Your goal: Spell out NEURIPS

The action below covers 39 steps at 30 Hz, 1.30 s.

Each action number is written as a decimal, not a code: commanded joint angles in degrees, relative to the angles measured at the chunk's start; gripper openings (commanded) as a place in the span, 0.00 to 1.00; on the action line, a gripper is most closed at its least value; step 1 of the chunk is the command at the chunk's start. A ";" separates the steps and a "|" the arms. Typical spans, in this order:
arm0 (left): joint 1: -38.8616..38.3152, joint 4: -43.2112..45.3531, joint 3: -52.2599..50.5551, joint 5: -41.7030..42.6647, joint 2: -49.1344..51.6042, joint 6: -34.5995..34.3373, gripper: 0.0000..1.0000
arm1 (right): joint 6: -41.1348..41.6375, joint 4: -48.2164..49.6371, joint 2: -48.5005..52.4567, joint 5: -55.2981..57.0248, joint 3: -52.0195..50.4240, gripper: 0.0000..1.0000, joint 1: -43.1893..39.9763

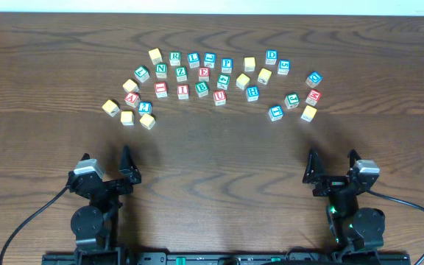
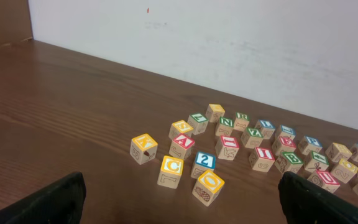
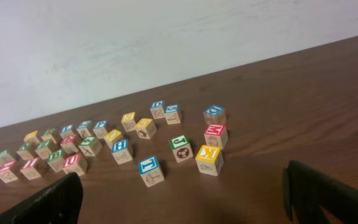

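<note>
Both arms sit folded low at the near edge of the desk [image 1: 219, 169]. The left gripper [image 1: 107, 158] and the right gripper [image 1: 333, 160] each point toward the far edge, jaws wide apart and empty. Well beyond both, the cubes lie in a loose arc running left to right across the far half, letters facing up: U cube [image 1: 220, 98], I cube [image 1: 183, 91], E cube [image 1: 204, 73], N cube [image 1: 160, 71], P cube [image 1: 227, 65], with R cube [image 1: 175, 57] farthest.

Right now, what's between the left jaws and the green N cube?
Left wrist: yellow O cube and blue 2 cube, ahead of the green N cube.
</note>
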 commanded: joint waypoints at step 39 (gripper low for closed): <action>-0.22 -2.49 -0.50 -0.52 -0.44 0.92 0.98 | -0.72 -0.04 -0.37 0.46 -0.22 0.99 -0.35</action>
